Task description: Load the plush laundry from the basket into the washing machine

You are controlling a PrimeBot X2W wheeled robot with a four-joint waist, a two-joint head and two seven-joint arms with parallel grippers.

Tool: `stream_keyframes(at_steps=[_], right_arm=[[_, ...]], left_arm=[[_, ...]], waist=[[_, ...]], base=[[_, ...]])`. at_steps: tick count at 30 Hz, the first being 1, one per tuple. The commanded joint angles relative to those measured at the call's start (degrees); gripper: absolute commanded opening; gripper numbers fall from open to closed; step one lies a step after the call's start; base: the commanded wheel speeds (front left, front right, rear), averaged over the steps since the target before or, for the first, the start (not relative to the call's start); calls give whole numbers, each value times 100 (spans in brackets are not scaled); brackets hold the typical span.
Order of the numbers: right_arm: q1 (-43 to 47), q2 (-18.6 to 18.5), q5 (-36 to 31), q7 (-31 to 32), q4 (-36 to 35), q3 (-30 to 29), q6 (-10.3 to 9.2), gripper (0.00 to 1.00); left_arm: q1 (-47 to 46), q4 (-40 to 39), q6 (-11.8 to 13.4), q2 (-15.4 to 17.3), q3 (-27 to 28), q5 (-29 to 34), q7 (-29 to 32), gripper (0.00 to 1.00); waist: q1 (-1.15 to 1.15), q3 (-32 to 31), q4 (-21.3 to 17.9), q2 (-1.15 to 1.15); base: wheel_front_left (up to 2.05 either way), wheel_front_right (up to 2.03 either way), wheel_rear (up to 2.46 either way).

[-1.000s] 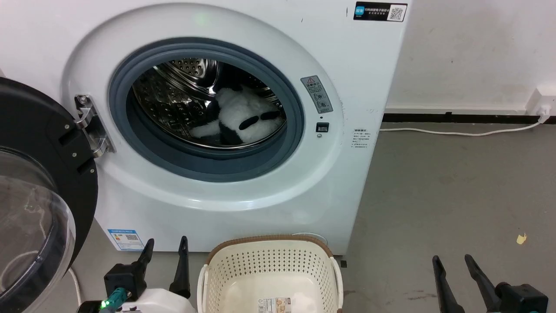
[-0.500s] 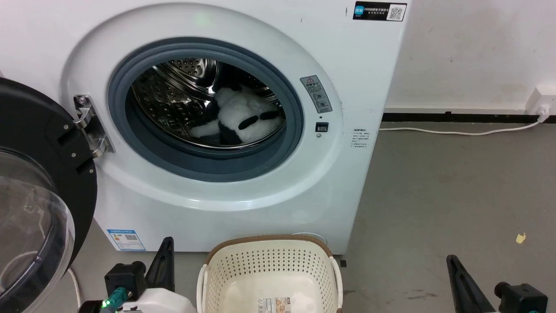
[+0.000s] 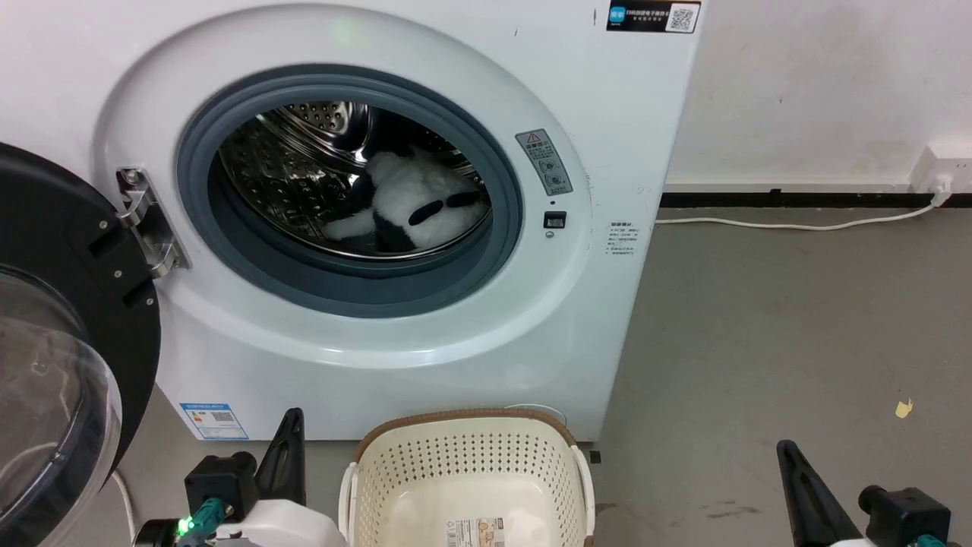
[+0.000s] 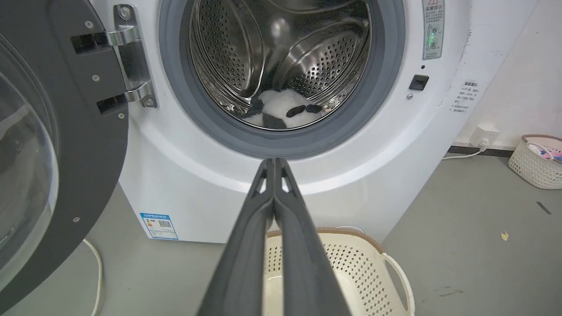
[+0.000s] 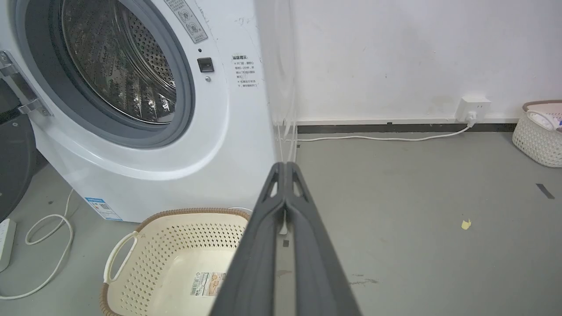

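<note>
The plush laundry [image 3: 414,205], a white-and-black panda toy, lies inside the steel drum of the washing machine [image 3: 531,319]; in the left wrist view the toy [image 4: 281,107] rests at the drum's bottom. The cream basket [image 3: 463,460] stands on the floor just in front of the machine, with nothing but a label on its floor [image 5: 208,283]. My left gripper [image 3: 291,425] is shut, low at the basket's left, holding nothing; its fingers [image 4: 274,166] are pressed together. My right gripper [image 3: 786,456] is shut and bare at the lower right, over bare floor [image 5: 285,169].
The machine's black-rimmed glass door [image 3: 61,342] hangs open at the left. A white cable [image 3: 797,224] runs along the floor to a wall socket. A second pale basket [image 5: 540,136] stands far right by the wall. A power strip and cord [image 5: 39,245] lie left of the machine.
Both grippers have gone from open to shut, with nothing between the fingers. The head camera shifted slightly, so the scene sits a little further left.
</note>
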Motion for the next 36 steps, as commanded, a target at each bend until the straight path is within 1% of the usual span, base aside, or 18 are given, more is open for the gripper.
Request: stream_keyframes(at_steps=[1, 36], right_arm=[[-97, 3, -55, 30, -38, 21, -1, 0], [-339, 8, -315, 223, -116, 92, -2, 0]], left_arm=[[-5, -52, -45, -48, 55, 77, 38, 0], [-15, -288, -236, -296, 363, 620, 272, 0]], waist=[[0, 5, -13, 0], [0, 79, -199, 0]], base=[[0, 0, 0], [0, 0, 0]])
